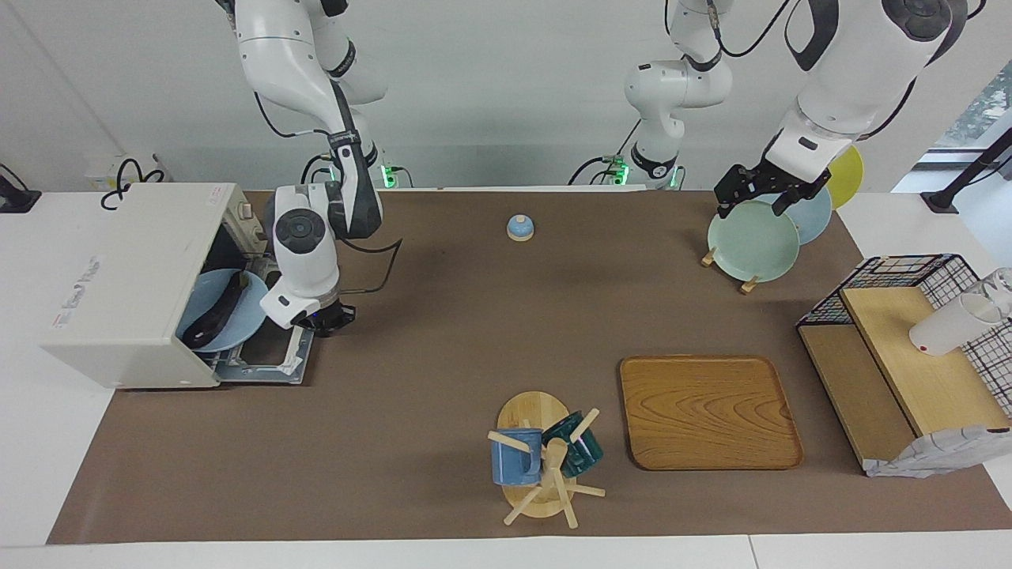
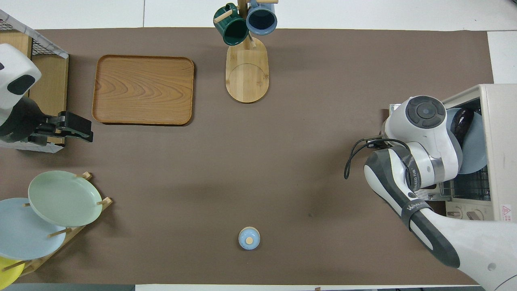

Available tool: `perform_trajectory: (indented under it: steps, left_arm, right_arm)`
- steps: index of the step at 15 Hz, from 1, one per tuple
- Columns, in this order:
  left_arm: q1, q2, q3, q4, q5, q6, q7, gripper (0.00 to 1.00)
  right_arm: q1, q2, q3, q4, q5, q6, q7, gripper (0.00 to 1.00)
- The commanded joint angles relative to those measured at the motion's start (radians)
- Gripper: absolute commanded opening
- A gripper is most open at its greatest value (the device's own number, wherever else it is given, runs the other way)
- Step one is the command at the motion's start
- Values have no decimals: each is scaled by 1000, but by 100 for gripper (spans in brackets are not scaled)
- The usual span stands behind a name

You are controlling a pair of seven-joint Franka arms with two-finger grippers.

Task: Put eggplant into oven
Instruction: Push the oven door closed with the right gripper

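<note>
The cream-white oven stands at the right arm's end of the table, its door dropped flat. Inside, the dark eggplant lies on a blue plate that pokes out of the opening. My right gripper is shut and empty, low over the door's outer edge, apart from the plate; from above the arm's own wrist hides it. My left gripper waits open and empty high between the plate rack and the shelf.
A plate rack holds green, blue and yellow plates. A small blue bell sits near the robots. A wooden tray, a mug tree with two mugs, and a wire-and-wood shelf bearing a white cup lie farther out.
</note>
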State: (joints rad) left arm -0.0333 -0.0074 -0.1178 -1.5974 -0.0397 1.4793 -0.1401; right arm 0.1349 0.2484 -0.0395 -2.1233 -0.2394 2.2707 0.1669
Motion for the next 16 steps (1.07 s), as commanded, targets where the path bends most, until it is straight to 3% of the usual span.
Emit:
perform_trajectory:
  steps: [1,3,6,16]
  left_arm:
    - [12,-6,-10,8,17,-16,11,100]
    - [12,-6,-10,8,17,-16,11,100]
    - [12,-6,-10,8,17,-16,11,100]
    - [12,-6,-10,7,17,-16,11,100]
  right_arm:
    - [2,-8,1,5,-43,-43,14,0]
    - [9,-9,3,38,-125,-112,7,0]
    - [-9,-37,0,88,-141,-195,-94,0]
    - [-202,-185,-5,160,-34,-345,-444,0]
